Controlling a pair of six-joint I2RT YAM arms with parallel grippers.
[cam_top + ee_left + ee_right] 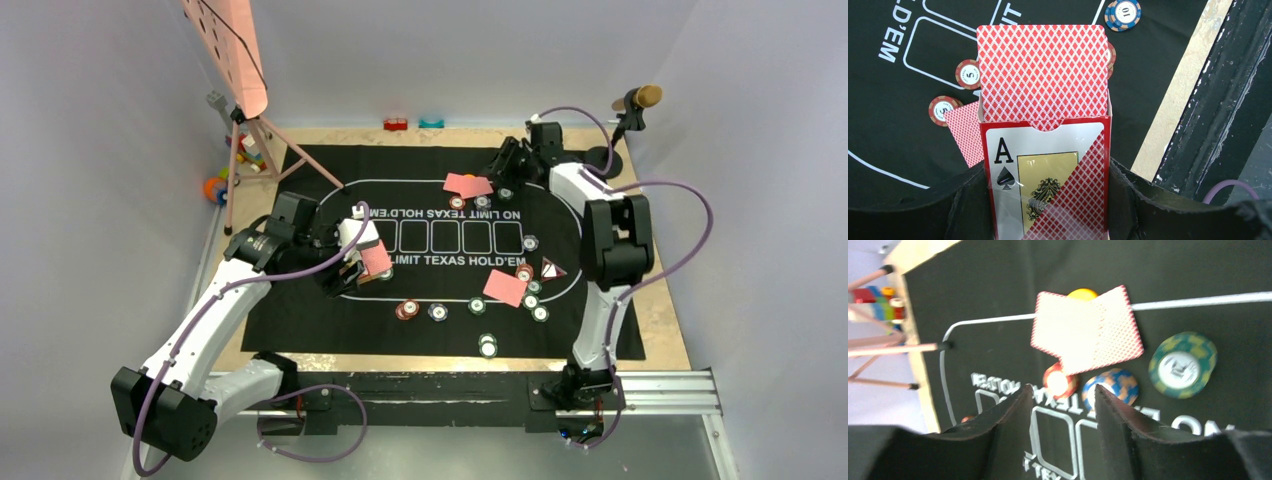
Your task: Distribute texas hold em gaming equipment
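While the left gripper (1047,215) is clamped on the sides of the box (1045,180), holding it above the mat (300,320) toward the left edge of the surface (665,335), the right gripper (1060,412) hangs by the far edge. Its jaws stand apart with nothing between them. Two cards (1088,330) lie fanned and face down on the mat just beyond its fingertips. A red chip (1060,381), a blue chip (1113,385) and a green chip (1183,365) sit just beside them.

We judge this seat dealt, so the step is to come away cleanly and fetch the next card. We would lift the right gripper straight up before swinging it, so no finger drags the pair or nudges a chip. We would hold the box steady and pinch only the top card of the deck (1043,72) by its free edge.

Only the left wrist view shows the deck standing out of the box and the ace printed on its face; from above, that is a small pink patch. Both the right wrist view and the top view show a yellow disc (1082,293) peeping from under the pair. Only the top view shows a second pair (505,288), right of middle and nearer the near edge.
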